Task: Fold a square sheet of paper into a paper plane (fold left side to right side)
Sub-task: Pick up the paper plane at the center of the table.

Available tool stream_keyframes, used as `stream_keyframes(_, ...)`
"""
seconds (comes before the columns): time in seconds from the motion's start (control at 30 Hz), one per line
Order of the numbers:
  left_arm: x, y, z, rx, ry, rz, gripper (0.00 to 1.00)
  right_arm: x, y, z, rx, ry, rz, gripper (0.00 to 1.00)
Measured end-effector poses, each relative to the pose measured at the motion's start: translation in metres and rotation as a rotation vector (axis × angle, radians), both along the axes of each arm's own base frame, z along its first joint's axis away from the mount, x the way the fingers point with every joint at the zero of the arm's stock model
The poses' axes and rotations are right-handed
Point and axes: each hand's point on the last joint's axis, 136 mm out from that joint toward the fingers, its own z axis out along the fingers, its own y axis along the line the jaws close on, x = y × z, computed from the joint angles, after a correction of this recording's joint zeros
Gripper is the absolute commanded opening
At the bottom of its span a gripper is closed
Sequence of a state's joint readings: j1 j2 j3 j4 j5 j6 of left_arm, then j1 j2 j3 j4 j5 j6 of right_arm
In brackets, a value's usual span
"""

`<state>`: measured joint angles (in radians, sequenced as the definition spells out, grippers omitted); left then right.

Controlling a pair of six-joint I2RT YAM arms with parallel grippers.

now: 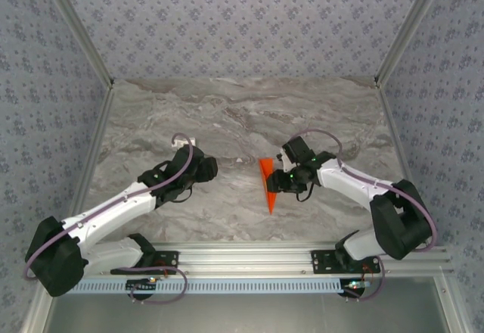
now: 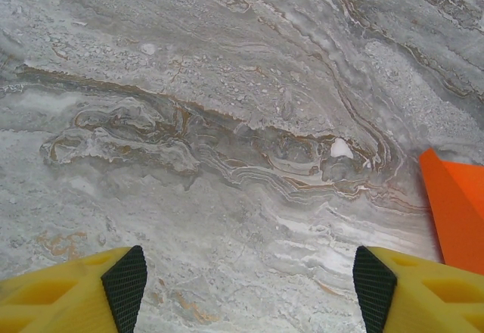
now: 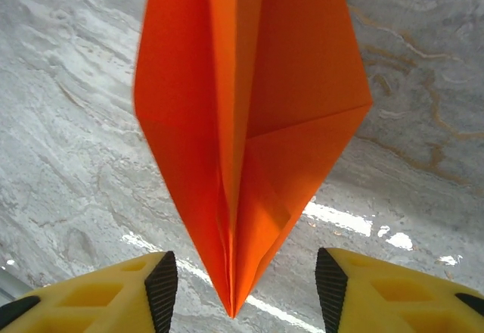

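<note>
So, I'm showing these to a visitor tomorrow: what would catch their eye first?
The bright orange paper plane, a slim dart lying in the middle of the grey marbled table. The right tool is closing on it; the left tool is open over bare marble further left.

You're looking at a robot test cell, lab-style: a marble-print tabletop [image 1: 242,113] boxed in on its far, left and right edges by patterned panel walls [image 1: 242,15] hung on bare aluminium posts [image 1: 76,26]. Along the tabletop's near edge runs a slotted aluminium rail [image 1: 249,257]. The left arm's base [image 1: 147,261] and the right arm's base [image 1: 340,261] are bolted to it.
</note>
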<state>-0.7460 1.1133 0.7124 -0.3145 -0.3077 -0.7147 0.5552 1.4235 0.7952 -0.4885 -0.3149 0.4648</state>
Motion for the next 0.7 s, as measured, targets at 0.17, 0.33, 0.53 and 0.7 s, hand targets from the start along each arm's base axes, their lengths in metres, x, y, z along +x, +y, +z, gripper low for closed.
stream_keyframes(0.17, 0.0, 0.0, 0.001, -0.002, -0.002, 0.0, 0.75, 0.001, 0.003, -0.004, 0.001, 0.004, 0.002, 0.51)
stream_keyframes(0.33, 0.0, 0.0, 0.003, -0.006, -0.007, 0.001, 0.75, 0.0, 0.007, -0.012, 0.001, 0.026, 0.005, 0.49)
stream_keyframes(0.53, -0.001, 0.002, 0.006, -0.008, -0.017, 0.005, 0.75, -0.001, 0.01, -0.021, -0.007, 0.048, 0.011, 0.45)
stream_keyframes(0.7, -0.001, 0.005, 0.009, -0.006, -0.027, 0.013, 0.75, -0.006, 0.015, -0.032, -0.021, 0.071, 0.029, 0.41)
